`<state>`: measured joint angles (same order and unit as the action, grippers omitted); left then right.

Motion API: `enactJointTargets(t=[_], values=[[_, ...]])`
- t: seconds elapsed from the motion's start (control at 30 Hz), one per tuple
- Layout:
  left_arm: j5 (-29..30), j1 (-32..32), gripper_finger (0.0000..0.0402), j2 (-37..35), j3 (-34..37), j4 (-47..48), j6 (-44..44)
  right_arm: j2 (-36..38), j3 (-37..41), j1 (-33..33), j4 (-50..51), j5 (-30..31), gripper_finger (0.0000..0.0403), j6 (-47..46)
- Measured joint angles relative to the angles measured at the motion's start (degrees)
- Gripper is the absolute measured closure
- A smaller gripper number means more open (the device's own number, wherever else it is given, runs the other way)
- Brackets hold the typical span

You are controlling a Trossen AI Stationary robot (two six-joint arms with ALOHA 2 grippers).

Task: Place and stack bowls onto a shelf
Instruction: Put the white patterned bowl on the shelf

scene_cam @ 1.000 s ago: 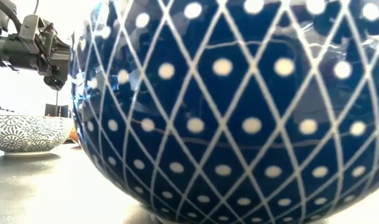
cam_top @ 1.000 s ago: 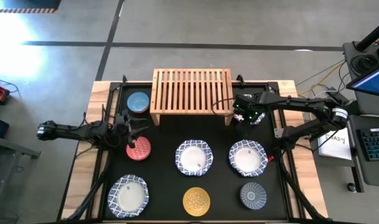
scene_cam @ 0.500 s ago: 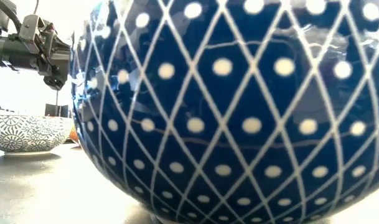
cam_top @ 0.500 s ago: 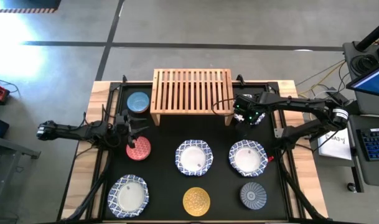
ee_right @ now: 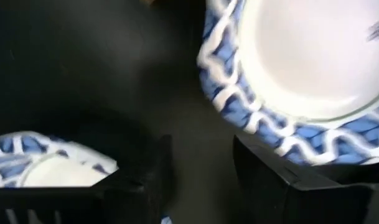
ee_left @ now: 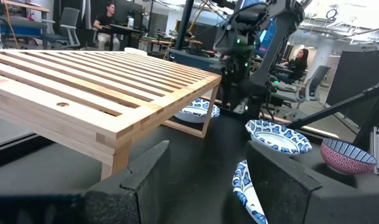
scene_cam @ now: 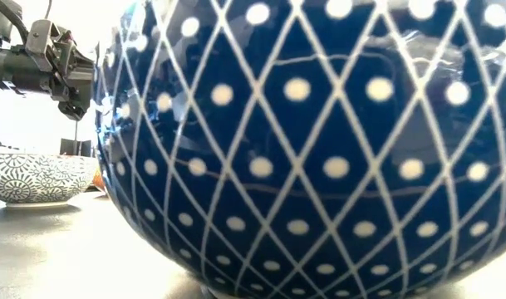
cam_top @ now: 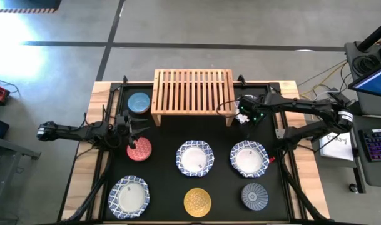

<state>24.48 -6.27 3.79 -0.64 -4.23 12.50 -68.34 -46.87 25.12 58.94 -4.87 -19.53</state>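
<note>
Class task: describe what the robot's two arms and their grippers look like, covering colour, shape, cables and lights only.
Both arms are slim, dark and jointed, with thin black cables along them. The left gripper ends in two blocky matte-black fingers. The right gripper shows small green lights on its wrist housing, and a white label sits farther back on that arm.

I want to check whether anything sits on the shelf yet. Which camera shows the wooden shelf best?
The high view: it looks straight down on the whole shelf, and its slats are bare. The left wrist view shows one corner and part of the top, side-on. The low view is filled by a dotted blue bowl; the right wrist view shows only bowls.
</note>
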Motion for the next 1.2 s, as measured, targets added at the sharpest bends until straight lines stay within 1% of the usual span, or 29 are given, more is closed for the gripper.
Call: enactJointTargets(t=[0.1,0.23,0.4,0.5,0.63,0.97,1.1,1.2], values=[[0.0,0.0,0.0208,0.0,0.0,0.0,0.0,-1.2,1.4,0.0,0.1,0.8,0.0208,0.0],[0.0,0.0,0.0208,0.0,0.0,0.0,0.0,-2.1,2.5,0.0,-0.4,4.2,0.018,0.3],[0.0,0.0,0.0208,0.0,0.0,0.0,0.0,-2.1,2.5,0.0,-2.0,5.1,0.0166,1.6],[0.0,0.0,0.0208,0.0,0.0,0.0,0.0,-1.9,2.5,0.0,-2.9,5.2,0.0167,3.1],[0.0,0.0,0.0208,0.0,0.0,0.0,0.0,-2.6,3.1,0.0,-4.6,9.9,0.0172,3.7],[0.0,0.0,0.0208,0.0,0.0,0.0,0.0,-6.1,5.9,0.0,-7.8,9.5,0.0175,3.5],[0.0,0.0,0.0208,0.0,0.0,0.0,0.0,-5.8,6.0,0.0,-8.5,9.5,0.0195,3.5],[0.0,0.0,0.0208,0.0,0.0,0.0,0.0,-5.6,6.0,0.0,-8.3,9.6,0.0228,3.5]])
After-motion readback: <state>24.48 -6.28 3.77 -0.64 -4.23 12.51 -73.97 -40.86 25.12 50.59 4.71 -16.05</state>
